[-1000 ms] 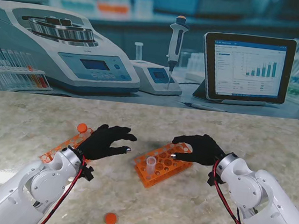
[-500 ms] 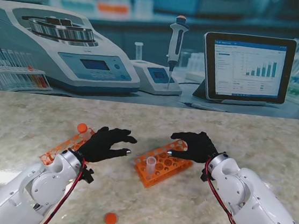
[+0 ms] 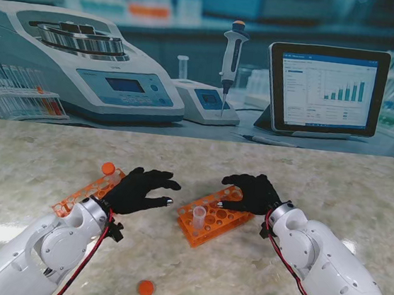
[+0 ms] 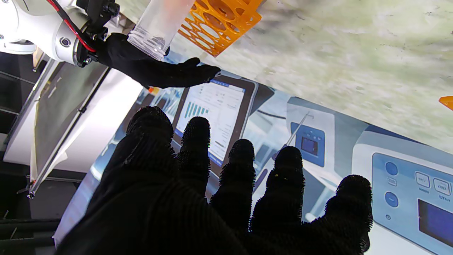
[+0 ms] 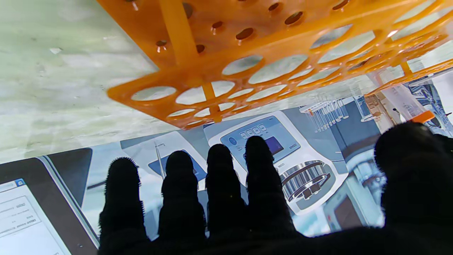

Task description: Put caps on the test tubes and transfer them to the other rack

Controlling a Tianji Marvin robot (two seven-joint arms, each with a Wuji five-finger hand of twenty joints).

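Observation:
An orange rack [image 3: 215,216] lies mid-table with one uncapped clear tube [image 3: 198,215] standing at its near-left end. My right hand [image 3: 252,193] hovers open over the rack's far right part, fingers spread and holding nothing; its wrist view shows the rack [image 5: 247,60] close before the fingers [image 5: 223,177]. My left hand [image 3: 139,187] is open, fingers apart, just left of the rack. A second orange rack [image 3: 81,195] lies under my left wrist, with a capped tube [image 3: 108,169] at its far end. A loose orange cap [image 3: 145,288] lies nearer to me. The left wrist view shows the tube [image 4: 159,24] and rack [image 4: 219,24].
Beyond the table's far edge runs a printed lab backdrop with a centrifuge [image 3: 85,63], a pipette [image 3: 231,59] and a tablet screen [image 3: 325,87]. The marble table [image 3: 335,184] stretches to my right.
My right hand has slid left and slightly farther from me over the rack, and its forearm followed. My left hand has stayed put.

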